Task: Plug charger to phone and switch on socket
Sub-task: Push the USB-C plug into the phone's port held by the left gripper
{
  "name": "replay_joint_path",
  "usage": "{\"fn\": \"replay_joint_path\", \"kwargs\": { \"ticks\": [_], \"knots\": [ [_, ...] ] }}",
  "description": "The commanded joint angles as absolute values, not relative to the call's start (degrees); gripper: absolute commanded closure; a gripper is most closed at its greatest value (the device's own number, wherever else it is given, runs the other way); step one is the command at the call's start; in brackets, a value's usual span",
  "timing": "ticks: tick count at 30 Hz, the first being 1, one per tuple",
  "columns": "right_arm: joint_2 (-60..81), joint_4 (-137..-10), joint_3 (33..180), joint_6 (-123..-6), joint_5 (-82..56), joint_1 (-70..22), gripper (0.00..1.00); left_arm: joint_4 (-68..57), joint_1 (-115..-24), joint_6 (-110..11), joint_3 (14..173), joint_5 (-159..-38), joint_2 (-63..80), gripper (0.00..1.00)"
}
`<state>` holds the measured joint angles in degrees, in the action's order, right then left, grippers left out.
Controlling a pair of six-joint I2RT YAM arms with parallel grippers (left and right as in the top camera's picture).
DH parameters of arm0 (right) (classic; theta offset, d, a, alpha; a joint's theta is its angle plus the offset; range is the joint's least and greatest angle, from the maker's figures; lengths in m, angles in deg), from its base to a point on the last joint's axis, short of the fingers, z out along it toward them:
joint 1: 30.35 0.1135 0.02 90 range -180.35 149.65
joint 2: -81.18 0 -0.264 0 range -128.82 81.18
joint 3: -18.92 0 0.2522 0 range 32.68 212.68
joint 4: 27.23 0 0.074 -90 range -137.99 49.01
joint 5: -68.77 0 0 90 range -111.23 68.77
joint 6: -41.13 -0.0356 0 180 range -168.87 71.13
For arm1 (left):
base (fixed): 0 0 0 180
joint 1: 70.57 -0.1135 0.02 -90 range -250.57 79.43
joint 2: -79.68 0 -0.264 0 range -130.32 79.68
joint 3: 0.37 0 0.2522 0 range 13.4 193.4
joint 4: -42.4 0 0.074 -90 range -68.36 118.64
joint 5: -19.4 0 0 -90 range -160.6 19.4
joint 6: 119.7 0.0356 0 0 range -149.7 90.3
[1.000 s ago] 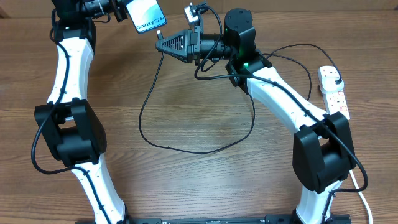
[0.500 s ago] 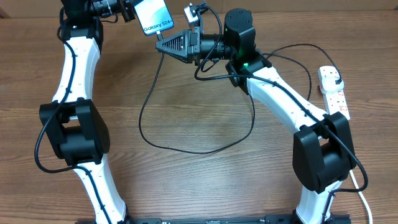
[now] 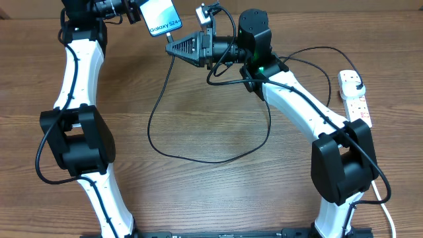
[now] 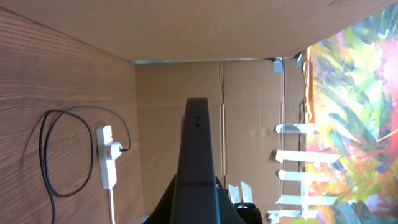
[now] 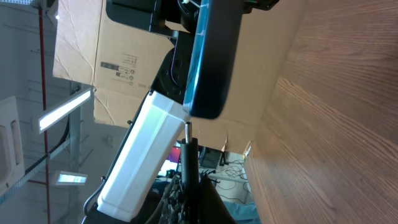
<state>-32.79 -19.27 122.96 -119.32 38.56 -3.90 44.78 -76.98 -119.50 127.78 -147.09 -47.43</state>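
Left end effector (image 3: pixel 139 12) is clamped shut on one end of the phone (image 3: pixel 162 18), holding it off the desk (image 3: pixel 211 205) at the far edge, lit blue screen facing up toward the overhead camera. Right end effector (image 3: pixel 171 47) is closed on the connector end of the charger (image 3: pixel 149 125), pointed at the phone from just beside it. In the right wrist view the connector tip (image 5: pixel 188 132) sits right under the phone's near end. I cannot tell whether it is touching or in. The rest of the charger cable lies in a wide loop on the desk between the two arms, then runs under the right arm toward the socket (image 3: pixel 355 99), which lies well apart at the right edge with a white plug (image 3: pixel 357 82) fitted at its far end. The right arm body covers part of that cable run. The socket's red-marked switches are too small to read as on or off. Its white cord is cut off at the bottom right. The left end effector's fingers are mostly hidden by the phone and the frame edge. The left wrist view gives the phone's dark edge, with the desk, the socket, a cardboard wall (image 4: pixel 249 93) and a colourful poster (image 4: pixel 354 112) behind. Against a second ago, the left arm and phone have shifted toward the right end effector. The right arm, cable loop and socket are unchanged.
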Motion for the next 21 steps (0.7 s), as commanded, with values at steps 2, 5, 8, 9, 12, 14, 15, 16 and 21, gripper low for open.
{"fn": "replay_joint_path", "kwargs": {
  "ticks": [2, 5, 8, 9, 12, 14, 15, 16, 21],
  "knots": [
    [-31.04, -18.97, 124.25, -118.89, 38.82, -3.74, 0.96, 45.13, -77.4, -120.59, 128.79, -148.38, -45.18, 0.96],
    [-31.04, -18.95, 124.25, -118.89, 38.82, -3.74, 0.96, 45.15, -77.37, -120.57, 128.79, -148.4, -45.18, 0.96],
    [-31.04, -18.95, 124.25, -118.91, 38.86, -3.74, 0.96, 45.15, -77.24, -120.53, 128.79, -148.42, -45.18, 0.96],
    [-31.04, -18.95, 124.25, -118.93, 38.91, -3.74, 0.96, 45.15, -77.24, -120.46, 128.79, -148.42, -45.18, 0.96],
    [-31.04, -18.97, 124.25, -118.91, 38.97, -3.74, 0.96, 45.15, -77.22, -120.37, 128.79, -148.64, -45.18, 0.95],
    [-31.04, -18.95, 124.25, -118.93, 38.93, -3.74, 0.96, 45.15, -77.22, -120.39, 128.79, -148.84, -45.18, 0.96],
    [-31.04, -18.95, 124.25, -118.91, 38.84, -3.74, 0.96, 45.15, -77.2, -120.42, 128.79, -148.97, -45.18, 0.96],
    [-31.04, -18.95, 124.25, -118.93, 38.8, -3.74, 0.96, 45.15, -77.16, -120.42, 128.79, -149.08, -45.18, 0.96],
    [-31.04, -18.95, 124.25, -118.91, 38.8, -3.74, 0.96, 45.15, -76.3, -120.39, 128.79, -149.25, -45.18, 0.96]
  ]
}}
